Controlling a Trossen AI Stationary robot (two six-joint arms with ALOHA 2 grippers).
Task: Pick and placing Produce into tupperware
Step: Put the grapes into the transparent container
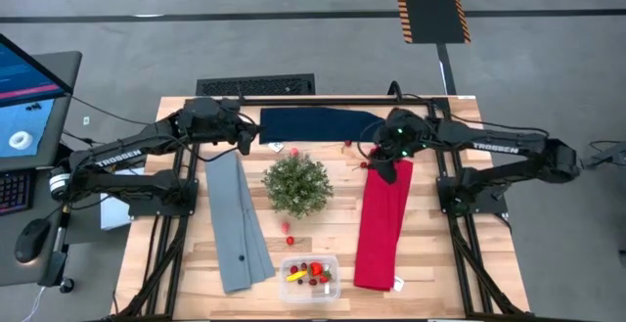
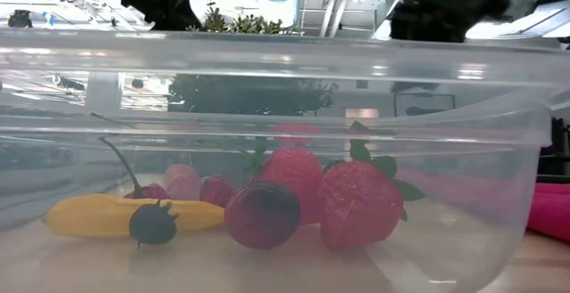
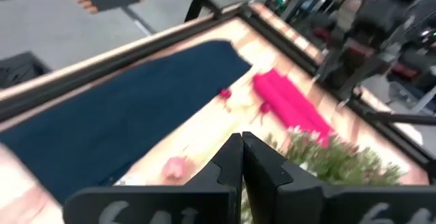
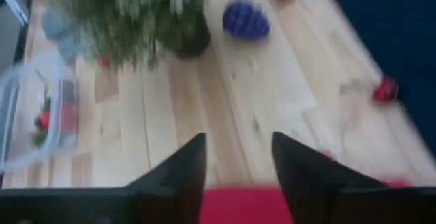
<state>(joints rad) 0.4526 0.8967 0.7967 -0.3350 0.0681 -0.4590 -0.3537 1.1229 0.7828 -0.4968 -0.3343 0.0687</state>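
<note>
The table (image 1: 430,263) is of pale wooden planks, smooth and hard, so small round things will roll on it easily. On it lie three soft folded cloths: a dark blue cloth (image 1: 318,124) at the far edge, a grey cloth (image 1: 238,226) on the left and a red cloth (image 1: 383,222) on the right; between them stands a bushy green potted plant (image 1: 296,184). The tupperware (image 1: 310,277) sits at the near edge, between the grey and the red cloth; it is a clear, thin plastic box with rounded corners, probably light and a little flexible, so a hard push may slide it. Inside it already lie toy strawberries (image 2: 356,202), a yellow piece (image 2: 107,215), a dark round fruit (image 2: 261,214) and a small dark berry (image 2: 153,223). They look like hard, glossy plastic, very light and likely slippery; I would take each one across its widest middle, not by the thin stem. Loose produce is still on the table: a purple grape cluster (image 4: 246,18) with a bumpy surface that should give good hold, and small red berries (image 4: 385,89) near the blue cloth. The right gripper (image 4: 238,157) hovers over the far end of the red cloth, its fingers apart and empty. The left gripper (image 3: 242,157) waits by the blue cloth, fingers clenched on nothing.
</note>
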